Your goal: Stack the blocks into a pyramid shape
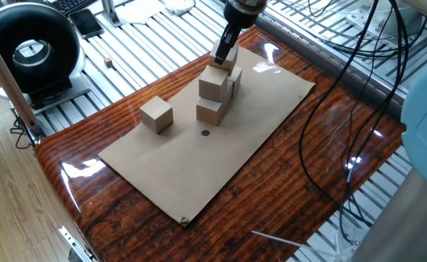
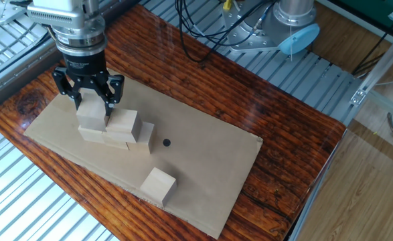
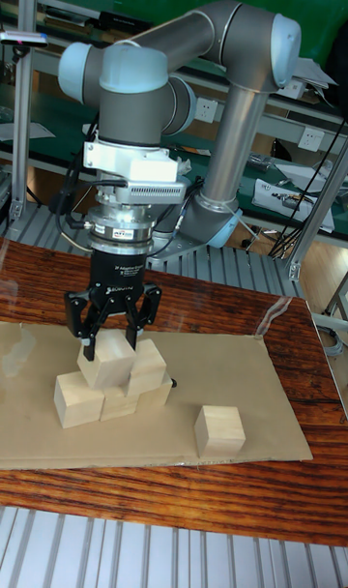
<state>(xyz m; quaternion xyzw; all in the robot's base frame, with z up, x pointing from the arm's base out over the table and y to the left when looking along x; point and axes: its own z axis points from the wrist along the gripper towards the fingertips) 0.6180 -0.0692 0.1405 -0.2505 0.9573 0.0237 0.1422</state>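
Your gripper (image 2: 89, 106) has its fingers (image 2: 107, 102) clamped on a block (image 2: 90, 118) seated in the second layer of the stack (image 3: 111, 380) at the cardboard sheet's (image 2: 203, 161) far-left end, while the last block (image 2: 158, 185) waits alone near the front edge for the peak.

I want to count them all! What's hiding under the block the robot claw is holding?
Under the held block sit bottom-row blocks. The gripper and upper blocks cover part of that row, so a full count isn't possible.
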